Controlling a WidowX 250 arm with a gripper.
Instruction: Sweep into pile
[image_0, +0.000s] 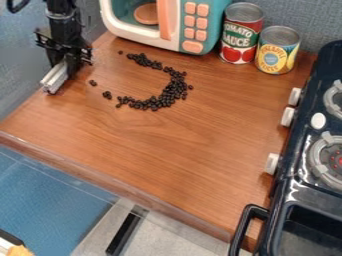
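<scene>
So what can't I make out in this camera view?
Camera view:
- Pale bar: upper end, hidden by the gripper.
- Black beads: exact count, too small and crowded.
- Toy microwave: top, cut off by the top edge.
- Stove: far side, cut off by the right edge.
- Orange thing: what it is, cut off by the bottom edge.

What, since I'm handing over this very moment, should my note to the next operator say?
Gripper: upper left of the counter, pale bar at its lower end; grip unclear.
Black beans: curved band, open towards the gripper; a few strays on the left.
Done: most beans lie in one band.
Left: no compact pile yet; gather band and strays.
</scene>
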